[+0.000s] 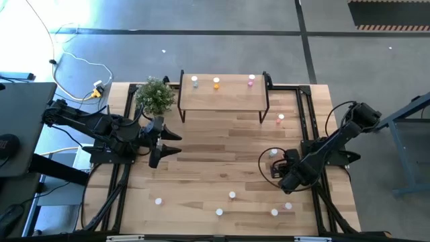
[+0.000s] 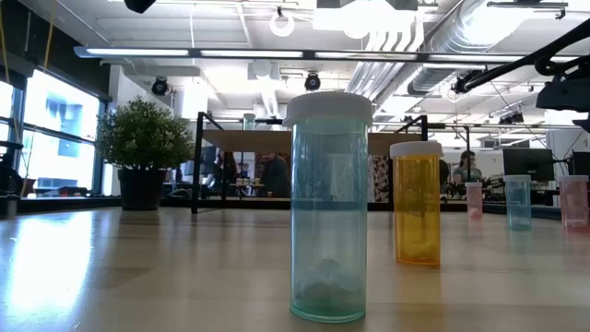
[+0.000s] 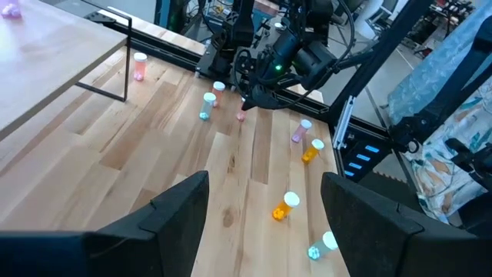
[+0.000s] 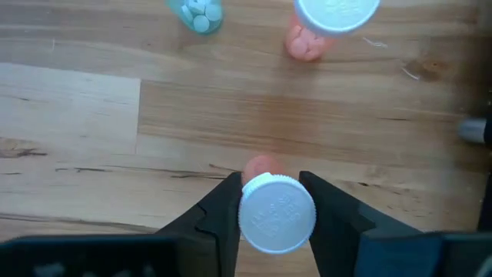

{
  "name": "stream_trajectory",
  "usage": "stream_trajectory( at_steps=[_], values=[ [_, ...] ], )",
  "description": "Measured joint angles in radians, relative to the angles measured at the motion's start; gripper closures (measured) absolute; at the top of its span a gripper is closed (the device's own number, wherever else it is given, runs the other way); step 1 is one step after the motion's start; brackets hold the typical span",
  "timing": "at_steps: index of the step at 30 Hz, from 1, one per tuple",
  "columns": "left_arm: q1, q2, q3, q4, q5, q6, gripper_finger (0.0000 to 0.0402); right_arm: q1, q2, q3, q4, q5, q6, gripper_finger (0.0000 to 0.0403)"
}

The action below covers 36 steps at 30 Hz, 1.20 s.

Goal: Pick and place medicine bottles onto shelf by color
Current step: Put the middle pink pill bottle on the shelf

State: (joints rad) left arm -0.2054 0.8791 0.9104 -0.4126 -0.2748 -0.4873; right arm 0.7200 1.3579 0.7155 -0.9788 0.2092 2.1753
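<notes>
Between the right gripper's [image 4: 277,201] fingers, a pink bottle [image 4: 277,211] is pinched; two bottles [image 4: 335,15] nearby.

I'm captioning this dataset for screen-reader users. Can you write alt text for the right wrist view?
The right gripper has its two dark fingers against a white-capped pink medicine bottle standing on the light slatted wooden tabletop. Beyond it stand another white-capped pink bottle and a pale green bottle with pills showing inside.
</notes>
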Motion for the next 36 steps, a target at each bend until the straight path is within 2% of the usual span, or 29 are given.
stream_trajectory(
  at_steps=[11,19,27,36],
  values=[
    [0.000,0.000,0.000,0.000,-0.002,0.000,0.0158,0.000,0.001,0.006,-0.001,-0.017,-0.005,0.0300],
    [0.011,0.000,0.000,-0.001,-0.002,0.000,0.0158,0.000,0.001,0.101,0.001,-0.016,-0.067,0.0300],
    [0.066,0.000,0.000,-0.017,0.018,0.017,0.0158,-0.020,0.001,0.260,0.001,0.117,-0.159,0.0300],
    [0.155,0.000,0.000,-0.021,0.103,0.093,0.0158,-0.160,0.001,0.435,0.005,0.297,-0.415,0.0300]
  ],
)
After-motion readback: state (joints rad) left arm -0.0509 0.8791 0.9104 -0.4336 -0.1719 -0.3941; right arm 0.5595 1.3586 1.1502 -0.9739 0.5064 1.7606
